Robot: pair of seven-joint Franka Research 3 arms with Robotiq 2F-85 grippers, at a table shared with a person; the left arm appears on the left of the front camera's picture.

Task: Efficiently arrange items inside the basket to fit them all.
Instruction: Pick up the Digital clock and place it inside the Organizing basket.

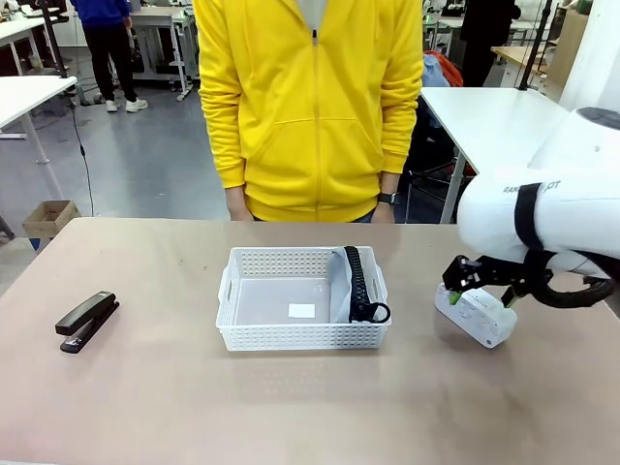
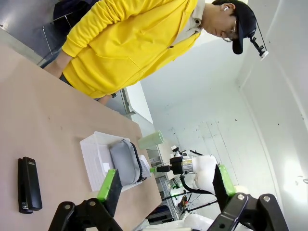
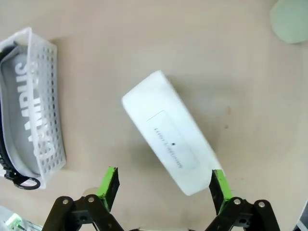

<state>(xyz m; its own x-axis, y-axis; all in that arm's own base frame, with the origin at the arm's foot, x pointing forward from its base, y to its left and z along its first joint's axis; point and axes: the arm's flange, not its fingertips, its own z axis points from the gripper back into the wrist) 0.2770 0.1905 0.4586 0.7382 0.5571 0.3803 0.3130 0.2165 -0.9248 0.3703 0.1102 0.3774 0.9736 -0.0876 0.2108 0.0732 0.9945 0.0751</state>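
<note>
**While one item sits in the basket [image 1: 291, 262], three wait outside it**

Although the grey pouch [image 1: 339, 291] already stands on edge against the right wall of the basket, most of the packing looks undone. The black stapler [image 1: 87, 320] lies on the table well to the left of the basket. The white box [image 1: 477, 315] lies on the table to its right, and the pale green cup [image 3: 291, 19] is out on that side too, beyond the box. So I judge the task about a quarter done, with three items to go and most of the basket floor free for them.

The right gripper [image 1: 481, 291] hangs just over the box with its fingers spread, pinching nothing. From its wrist the box lies slantwise on the table. Its near end reaches in between the two green pads [image 3: 111, 183], closer to one of them, and I see no contact with either. The step in hand seems to be taking hold of the box.

The left gripper [image 2: 167, 171] is held above the table's left side, fingers spread and empty, with the stapler below it.
</note>
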